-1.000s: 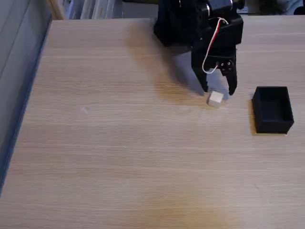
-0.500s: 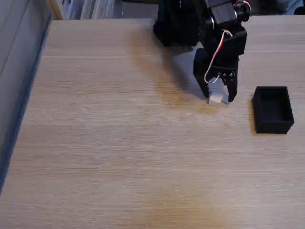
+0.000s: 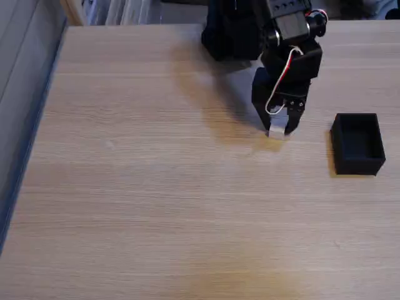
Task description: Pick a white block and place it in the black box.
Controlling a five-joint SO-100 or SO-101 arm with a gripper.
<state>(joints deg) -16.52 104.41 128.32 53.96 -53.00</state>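
While the black pincer (image 3: 277,130) points down at the table (image 3: 156,187), its two fingers are clamped on the white block (image 3: 276,129), a small pale cube with flat faces, sitting between the tips at the tabletop. Well apart to the pincer's right in the fixed view stands the black box (image 3: 357,144), matte, rectangular, thin-walled and open-topped, on light wood-grain laminate.

In the fixed view the gripper (image 3: 277,129) points down at the wooden table (image 3: 156,187), its fingers closed on the white block (image 3: 277,130) — low, at the tabletop. The black box (image 3: 357,143) sits open-topped at three o'clock of it — near, apart.
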